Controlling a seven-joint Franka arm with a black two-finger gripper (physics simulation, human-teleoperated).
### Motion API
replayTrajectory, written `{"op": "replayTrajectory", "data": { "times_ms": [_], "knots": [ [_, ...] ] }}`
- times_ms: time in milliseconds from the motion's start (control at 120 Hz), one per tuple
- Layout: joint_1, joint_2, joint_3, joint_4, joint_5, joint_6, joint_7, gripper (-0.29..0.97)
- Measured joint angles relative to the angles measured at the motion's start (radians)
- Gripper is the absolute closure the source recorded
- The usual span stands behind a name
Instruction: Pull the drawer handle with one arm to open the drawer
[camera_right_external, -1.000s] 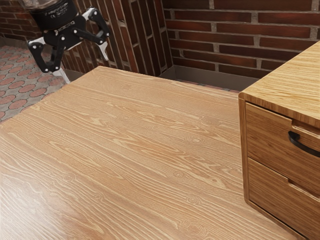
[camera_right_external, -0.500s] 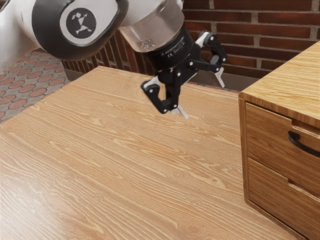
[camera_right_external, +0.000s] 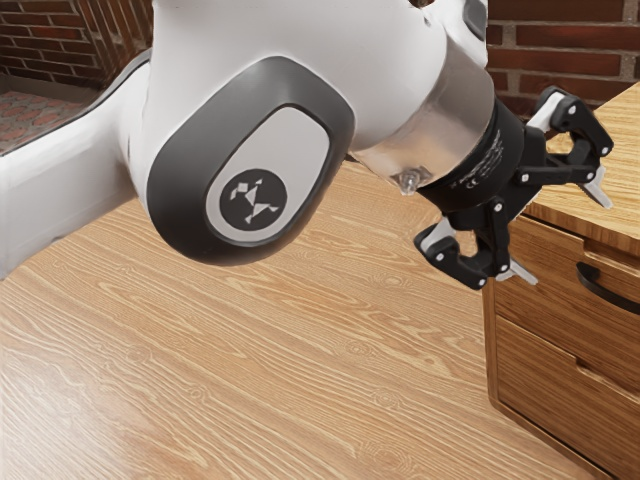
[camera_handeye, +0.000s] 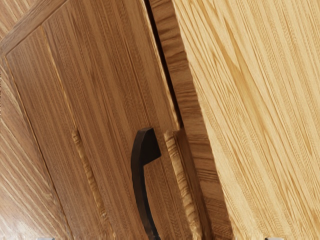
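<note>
Approach step: gripper (camera_right_external: 558, 232), centre right, spread and empty before the drawer (camera_right_external: 556, 305); handle (camera_right_external: 605, 290), right edge, ungrasped; next move calls for straddling it, then clamping.

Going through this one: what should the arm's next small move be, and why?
Probably ease the open gripper down and toward the black drawer handle: it hangs at the cabinet's front corner, short of the handle, with nothing between its jaws.

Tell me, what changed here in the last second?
The arm swung across the table toward the exterior view's right, bringing its open gripper up beside the top drawer of the cabinet. It took hold of nothing. Drawer, black handle and cabinet stayed put.
</note>
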Motion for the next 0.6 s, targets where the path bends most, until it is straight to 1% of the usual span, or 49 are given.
{"op": "replayTrajectory", "data": {
  "times_ms": [67, 175, 375, 600],
  "knots": [
    [-0.020, 0.005, 0.006, -0.051, -0.007, 0.038, -0.002, 0.17],
    [-0.026, 0.006, 0.008, -0.120, -0.033, 0.103, -0.001, 0.19],
    [-0.036, 0.006, 0.002, -0.145, -0.051, 0.172, 0.002, 0.21],
    [-0.012, 0.020, 0.001, -0.175, -0.070, 0.219, 0.007, 0.23]
  ]
}}
